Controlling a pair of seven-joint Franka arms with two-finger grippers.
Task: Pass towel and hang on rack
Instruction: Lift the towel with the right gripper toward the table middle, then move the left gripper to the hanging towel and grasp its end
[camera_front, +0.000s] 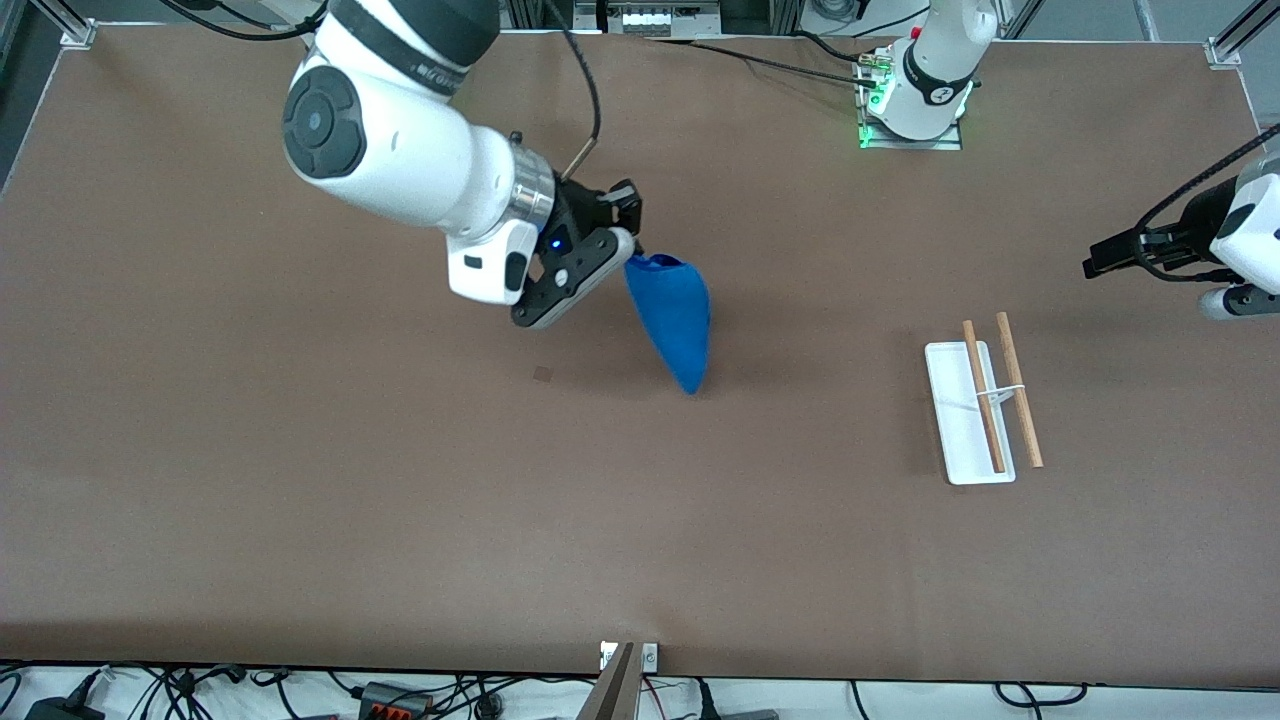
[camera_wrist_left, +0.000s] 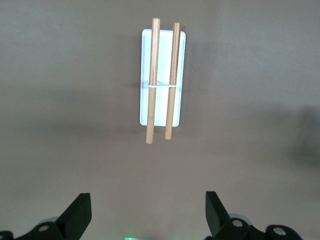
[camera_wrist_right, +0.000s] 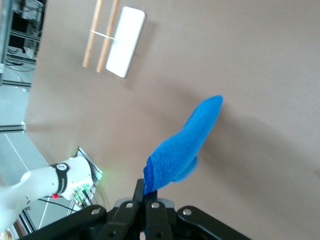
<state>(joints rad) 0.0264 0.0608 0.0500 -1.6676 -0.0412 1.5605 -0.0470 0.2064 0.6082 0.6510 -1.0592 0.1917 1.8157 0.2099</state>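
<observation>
Right gripper (camera_front: 632, 250): your jaws are clamped on one end of the towel (camera_front: 672, 315), up over the middle of the surface (camera_front: 300, 480).
Towel: it hangs bunched from the right gripper, its lower tip well clear of the surface.
Rack (camera_front: 982, 405): you see it standing toward the left arm's end, well apart from the towel, both rods bare.
Left gripper (camera_wrist_left: 147, 212): your waiting arm holds it above the surface near the rack, jaws wide apart.

A robotics lab: two white Franka arms are bolted to a wide brown matte table (camera_front: 300, 480), aluminium framing posts (camera_front: 70, 30) stand at its corners, and black cables with power adapters (camera_front: 390, 700) trail along its edge.
</observation>
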